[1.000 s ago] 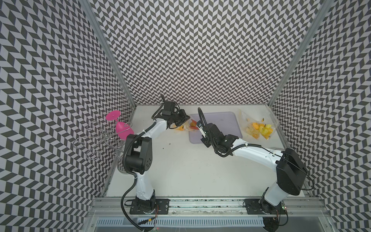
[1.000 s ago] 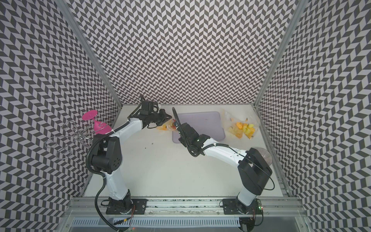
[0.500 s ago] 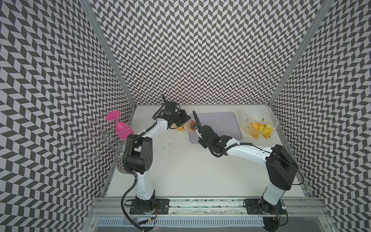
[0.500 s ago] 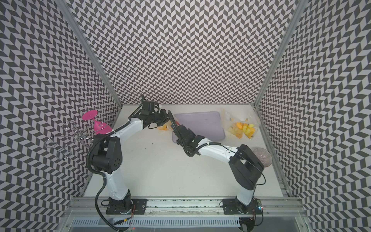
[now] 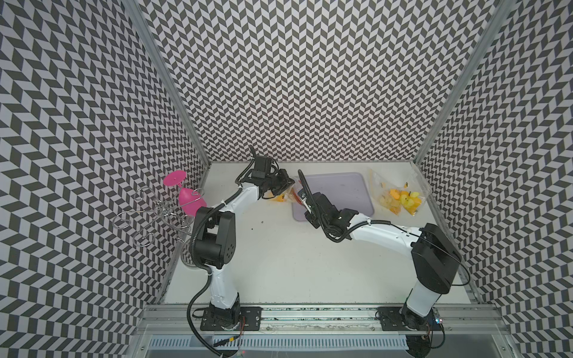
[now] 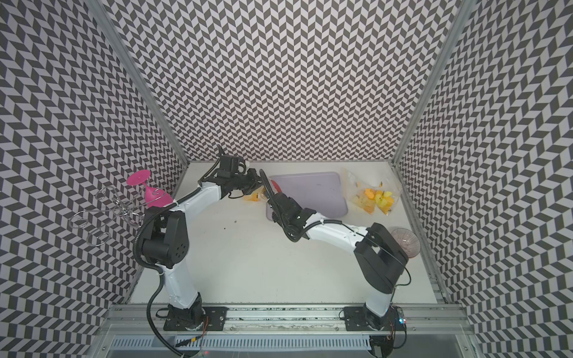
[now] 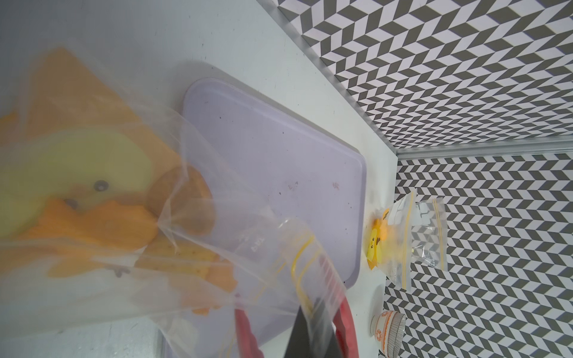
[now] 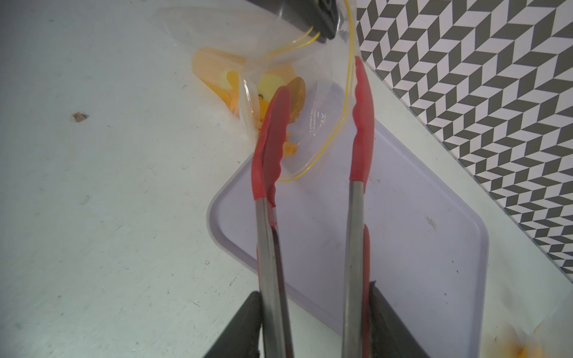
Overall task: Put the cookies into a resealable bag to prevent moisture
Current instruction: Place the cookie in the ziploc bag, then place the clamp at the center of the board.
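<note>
Just changed: tongs [image 8: 356, 217] have sprung wider, red tips now at the mouth of the bag [image 8: 322, 102], so prob. a cookie was just let go inside. R end effector [image 8: 314, 291] still grips the tong arms, only looser. L end effector [image 5: 288, 183] is clamped on the bag's zip edge, lifting it off the tabletop [image 5: 294, 263]. Loose cookies [image 7: 186, 198] lie in that bag; tray [image 8: 403, 232] is bare, so loading looks done, sealing left. Count: 2 bags (2nd bag [image 5: 398, 195] far R, filled), 1 tray, 1 tongs; cookies several, exact no. unclear.
</note>
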{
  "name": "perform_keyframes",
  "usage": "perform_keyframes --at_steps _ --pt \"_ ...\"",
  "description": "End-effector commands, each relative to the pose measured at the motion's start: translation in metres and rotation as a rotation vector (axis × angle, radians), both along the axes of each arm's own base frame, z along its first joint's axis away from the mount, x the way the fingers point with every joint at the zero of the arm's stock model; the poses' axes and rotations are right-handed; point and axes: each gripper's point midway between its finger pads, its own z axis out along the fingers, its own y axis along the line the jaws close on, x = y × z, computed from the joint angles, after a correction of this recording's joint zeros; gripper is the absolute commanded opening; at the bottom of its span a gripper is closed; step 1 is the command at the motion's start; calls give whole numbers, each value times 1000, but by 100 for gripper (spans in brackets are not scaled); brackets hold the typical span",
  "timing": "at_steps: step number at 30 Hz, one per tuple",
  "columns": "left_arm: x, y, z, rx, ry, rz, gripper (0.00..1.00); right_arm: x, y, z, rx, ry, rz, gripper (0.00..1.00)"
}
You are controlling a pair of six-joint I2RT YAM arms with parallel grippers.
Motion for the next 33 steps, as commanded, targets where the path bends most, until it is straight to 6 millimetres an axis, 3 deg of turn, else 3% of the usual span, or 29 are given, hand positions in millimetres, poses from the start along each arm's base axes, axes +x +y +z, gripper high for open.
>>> perform_keyframes --at_steps 1,5,8,11,18,21,26,28,31,32,33 --pt "6 -3 15 -13 -38 -8 0 -8 -6 55 195 -79 -34 48" --pt "8 1 15 -14 -39 -4 0 -32 -32 69 360 -66 -99 46" --pt "9 3 18 -6 -48 -6 0 -48 -58 63 490 -14 -211 45" --pt "8 6 21 0 -57 -5 0 -65 -86 41 586 62 -355 42" --pt "0 13 30 8 -83 -8 0 -111 -147 -35 678 283 -684 42" --pt "-3 15 32 5 -84 -12 0 -118 -167 -63 720 365 -789 42" --pt "-5 18 35 7 -88 -10 0 -117 -189 -90 803 445 -872 45" --pt "-5 18 35 7 -87 -10 0 -117 -192 -99 817 479 -888 50" --pt "-5 18 36 2 -85 -6 0 -113 -199 -95 781 465 -907 88" --pt "-5 18 36 0 -85 -6 0 -110 -201 -87 755 449 -906 97" --pt "-5 18 38 -3 -88 -5 0 -105 -203 -77 730 419 -900 99"
